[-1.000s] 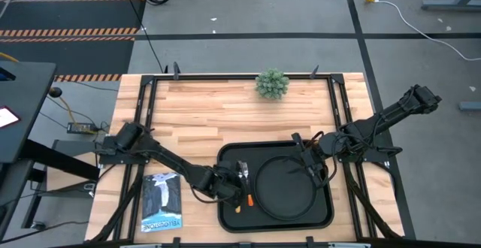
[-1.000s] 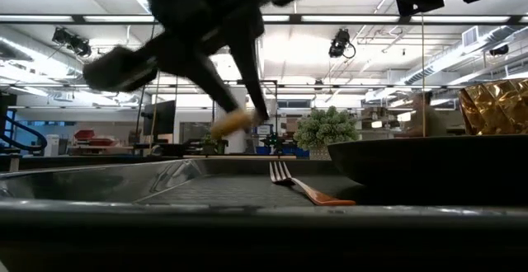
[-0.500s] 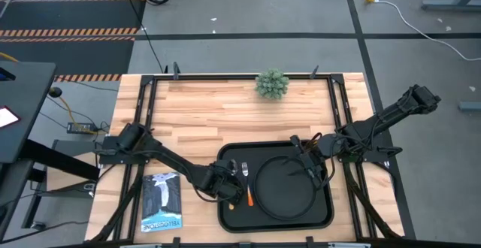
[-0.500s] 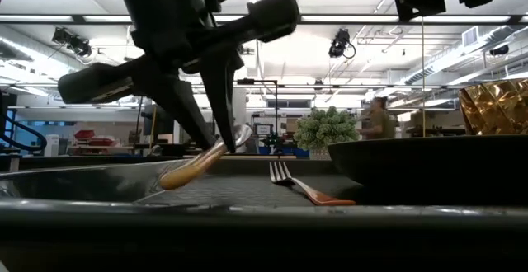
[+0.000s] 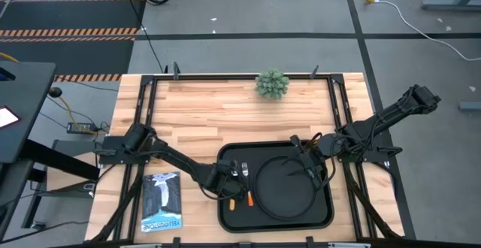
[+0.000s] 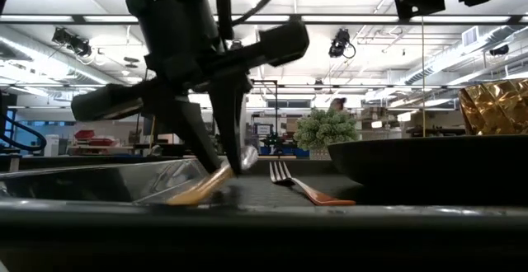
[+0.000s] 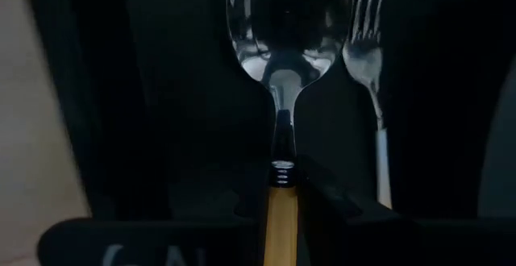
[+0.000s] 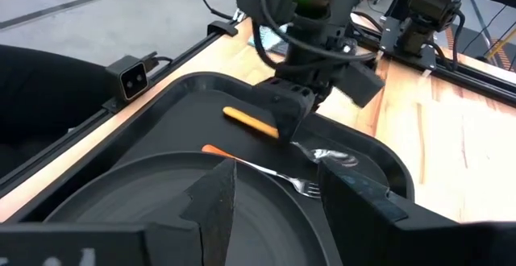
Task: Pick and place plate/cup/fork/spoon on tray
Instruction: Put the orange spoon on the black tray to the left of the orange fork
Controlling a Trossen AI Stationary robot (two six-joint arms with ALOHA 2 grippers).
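Observation:
The black tray (image 5: 225,158) lies at the table's near middle, with the round black plate (image 5: 284,192) on its right part. The fork (image 5: 246,186) lies flat on the tray floor left of the plate, tines toward the far edge. My left gripper (image 5: 228,182) is shut on the spoon (image 7: 289,32) just left of the fork. My right gripper (image 8: 282,205) is open well above the plate's far middle part; it does not touch the plate. A faceted amber shape (image 6: 495,107) at the low view's right edge may be the cup. My left gripper pinches the spoon's orange handle (image 7: 280,205) between its two fingers, close to where the handle meets the metal neck. The fingers (image 6: 231,132) point down and lie across the spoon. The spoon is tilted: its bowl (image 6: 247,157) is up, and the handle's free end (image 6: 177,198) is down at the tray floor.
A small potted plant (image 5: 272,83) stands at the far middle of the table. A printed booklet (image 5: 161,201) lies left of the tray near the front edge. The tray's raised rim (image 6: 99,181) runs around the spoon and the fork.
My left gripper has gone down toward the tray floor with the spoon, beside the fork. The spoon stays tilted, and its handle's free end has come down to the tray floor. My right gripper has kept still.

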